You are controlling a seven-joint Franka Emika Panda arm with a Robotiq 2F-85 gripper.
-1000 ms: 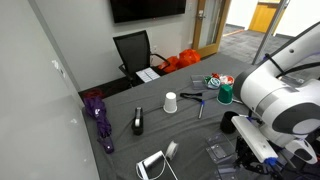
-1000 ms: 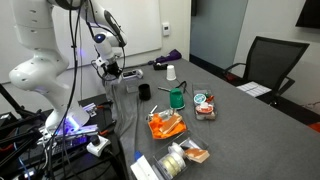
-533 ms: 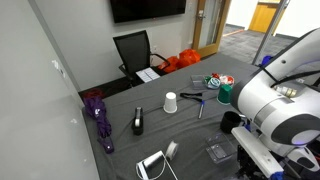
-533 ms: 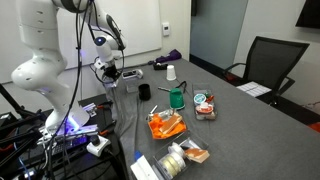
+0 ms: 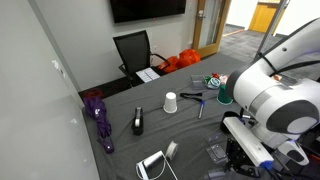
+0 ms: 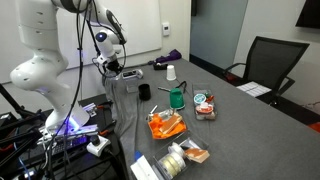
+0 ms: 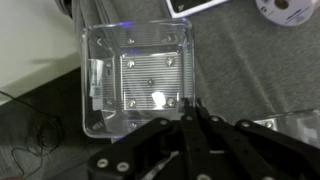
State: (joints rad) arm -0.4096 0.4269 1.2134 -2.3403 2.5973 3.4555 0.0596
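Note:
A clear square plastic box (image 7: 135, 75) with a ribbed floor fills the wrist view, held by its rim above the grey table. My gripper (image 7: 192, 112) is shut, its two black fingers pressed together on the box's near rim by the right corner. In an exterior view the gripper (image 5: 240, 150) hangs low over the table's near end with the box (image 5: 218, 152). In an exterior view the gripper (image 6: 112, 72) is at the table's far left end.
On the table are a white cup (image 5: 171, 102), a green cup (image 5: 226, 95), a purple umbrella (image 5: 98, 112), a black device (image 5: 138, 122), orange packets (image 6: 165, 125) and a tape roll (image 6: 175, 160). A black chair (image 5: 134, 50) stands at the far end. Cables lie on the floor (image 6: 60, 140).
The arm has shifted a little over the table's end. The gripper stays low, holding the clear box with its fingers together.

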